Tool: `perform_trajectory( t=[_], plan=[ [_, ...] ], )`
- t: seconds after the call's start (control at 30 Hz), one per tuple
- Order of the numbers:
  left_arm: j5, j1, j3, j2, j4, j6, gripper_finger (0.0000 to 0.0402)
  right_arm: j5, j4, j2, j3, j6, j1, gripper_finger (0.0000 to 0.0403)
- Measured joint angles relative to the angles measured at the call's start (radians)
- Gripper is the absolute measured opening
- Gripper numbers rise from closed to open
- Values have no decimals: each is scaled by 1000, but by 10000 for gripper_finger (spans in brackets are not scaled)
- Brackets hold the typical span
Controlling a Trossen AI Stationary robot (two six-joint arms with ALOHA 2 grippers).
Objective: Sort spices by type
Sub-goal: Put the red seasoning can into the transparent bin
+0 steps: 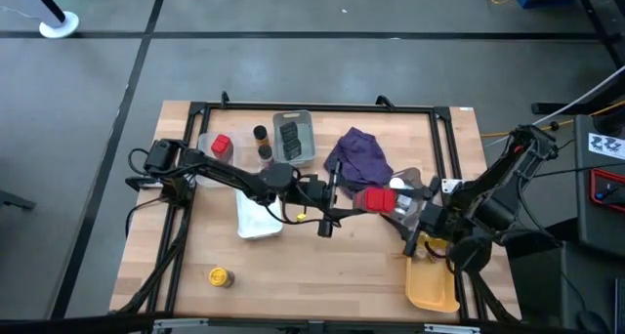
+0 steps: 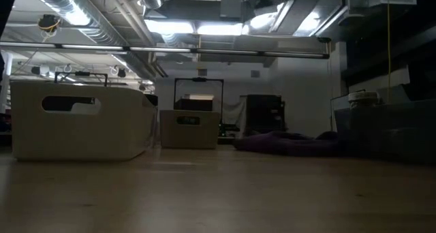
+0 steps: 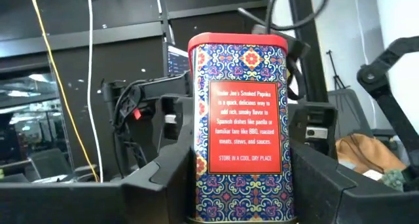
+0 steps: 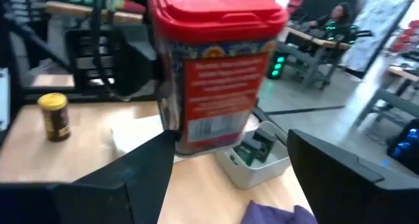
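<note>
The left gripper (image 1: 344, 203) is clamped on a red paprika tin (image 1: 376, 199), holding it in the air over the middle of the table (image 1: 342, 266), just right of centre and beside the purple cloth (image 1: 359, 156). In the left wrist view the tin (image 3: 239, 126) stands upright between the fingers, label facing the camera. The right gripper (image 1: 418, 215) sits close on the tin's far side with its fingers spread wide, and its own view shows the tin (image 4: 213, 67) right in front, between them but not yet pinched. It looks to me like a hand-over from left to right.

To do it well, I'd say the right fingers should close squarely on the tin's flat sides, below the lid, before the left lets go at all. The left should release only once the right has a firm hold, then back straight away so it doesn't nudge the tin askew.

Other spices wait: a red jar (image 1: 221, 145) in the clear tray (image 1: 207, 139), dark tins in the grey tray (image 1: 293, 139), a yellow jar (image 1: 219, 275) near the front edge.
</note>
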Motion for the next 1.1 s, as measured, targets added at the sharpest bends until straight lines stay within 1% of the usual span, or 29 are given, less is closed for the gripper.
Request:
perform_trajectory(
  t=[0.13,0.27,0.37,0.53,0.63,0.83,0.87,1.1],
  plan=[
    [3,-13,0,0,2,30,184,-120,88,0,0,-110,-45,294],
    [4,-25,0,0,2,47,187,-196,183,0,0,-231,-75,294],
    [4,-30,0,0,0,48,187,-219,233,0,0,-278,-82,294],
    [4,-30,0,0,0,48,186,-236,235,0,0,-301,-80,289],
    [5,-30,0,0,1,47,190,-274,238,0,0,-302,-80,265],
    [10,-30,0,0,-10,47,192,-293,241,0,0,-304,-81,180],
    [11,-30,0,0,-12,47,192,-295,240,0,0,-304,-81,172],
    [8,-28,1,-2,-61,46,193,-297,234,0,0,-303,-80,172]
  ],
)
